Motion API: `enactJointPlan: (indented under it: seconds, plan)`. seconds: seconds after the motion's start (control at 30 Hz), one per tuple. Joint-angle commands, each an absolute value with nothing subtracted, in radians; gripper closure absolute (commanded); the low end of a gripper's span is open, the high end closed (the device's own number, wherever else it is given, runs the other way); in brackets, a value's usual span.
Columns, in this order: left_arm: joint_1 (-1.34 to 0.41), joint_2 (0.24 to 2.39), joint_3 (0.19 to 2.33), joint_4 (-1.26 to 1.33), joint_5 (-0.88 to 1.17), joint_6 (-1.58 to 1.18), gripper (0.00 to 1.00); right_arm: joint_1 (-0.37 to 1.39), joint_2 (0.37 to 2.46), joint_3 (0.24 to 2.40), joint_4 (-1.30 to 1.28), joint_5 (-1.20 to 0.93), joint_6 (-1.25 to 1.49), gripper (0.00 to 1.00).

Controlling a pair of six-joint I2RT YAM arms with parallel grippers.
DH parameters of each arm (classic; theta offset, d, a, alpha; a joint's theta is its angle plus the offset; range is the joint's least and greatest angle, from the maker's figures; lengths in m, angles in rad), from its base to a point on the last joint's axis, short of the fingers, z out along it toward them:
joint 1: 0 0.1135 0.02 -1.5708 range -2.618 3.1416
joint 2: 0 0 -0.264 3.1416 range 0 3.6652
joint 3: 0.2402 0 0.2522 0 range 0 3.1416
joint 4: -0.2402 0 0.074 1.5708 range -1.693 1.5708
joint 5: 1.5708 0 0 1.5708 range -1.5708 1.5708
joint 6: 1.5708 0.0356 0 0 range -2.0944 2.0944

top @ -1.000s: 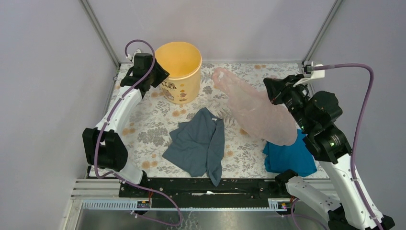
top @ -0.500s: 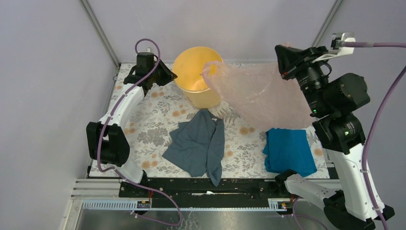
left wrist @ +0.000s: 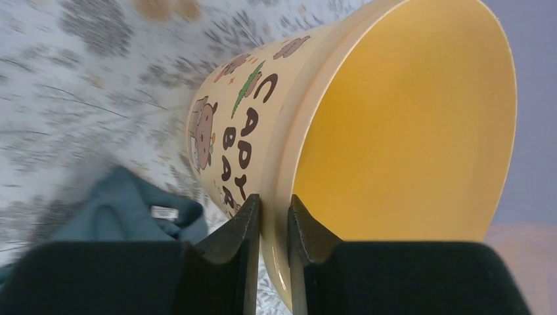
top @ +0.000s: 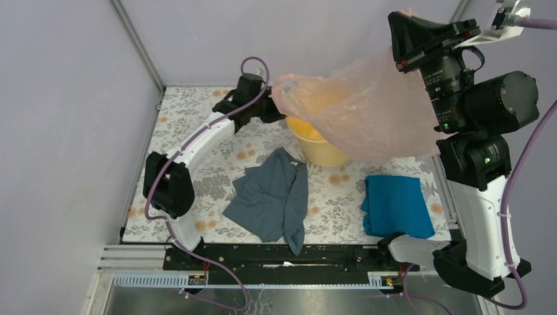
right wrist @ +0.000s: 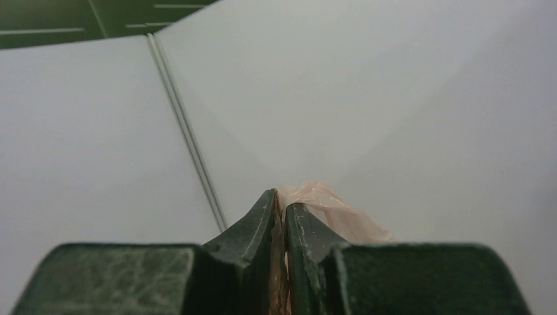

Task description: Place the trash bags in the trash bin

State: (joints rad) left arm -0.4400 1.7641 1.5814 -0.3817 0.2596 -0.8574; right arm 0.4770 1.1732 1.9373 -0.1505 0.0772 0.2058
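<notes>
1. Clamping the rim of the round yellow-orange plastic bucket with cream printed sides (left wrist: 407, 131) in the left gripper (left wrist: 272, 203), one finger inside the wall and one outside, both pressed onto it.
2. Sliding that bucket, mouth still up, toward the right arm, probably to offer a wide opening.
3. Pinching an edge of the thin, translucent pale pink plastic bag (top: 368, 111) in the right gripper (right wrist: 280, 200), fingers closed tight on the film.
4. Holding that pinch high, letting the wrinkly film hang free in the air, draped across the bucket's mouth in the top view; apparently not yet dropping inside.
5. Leaving the crumpled grey-blue cloth (top: 272, 197) and the folded bright blue cloth (top: 396, 205) lying on the floral table (top: 197, 157), apart from both grippers.
6. Judging the next need: feeding the loose lower end into the mouth before letting go, minding flimsy film snagging on the rim.
</notes>
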Motion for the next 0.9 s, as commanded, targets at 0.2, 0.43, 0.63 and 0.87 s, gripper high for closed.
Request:
enactJointPlan:
  seconds: [0.2, 0.43, 0.63, 0.87]
  plan:
    - [-0.569, 1.780, 1.604, -0.239, 0.170, -0.953, 0.95, 0.481, 1.388, 2.177, 0.053, -0.149, 0.391, 0.83]
    - [-0.594, 1.763, 1.598, -0.238, 0.117, -0.952, 0.95, 0.480, 1.474, 2.287, 0.125, -0.146, 0.473, 0.85]
    - [-0.594, 1.744, 1.584, -0.227, 0.160, -0.940, 0.78, 0.479, 1.486, 2.301, 0.174, -0.144, 0.449, 0.86]
    - [-0.565, 1.627, 1.453, -0.100, 0.210, -0.921, 0.47, 0.481, 1.419, 2.168, 0.194, -0.073, 0.354, 0.87]
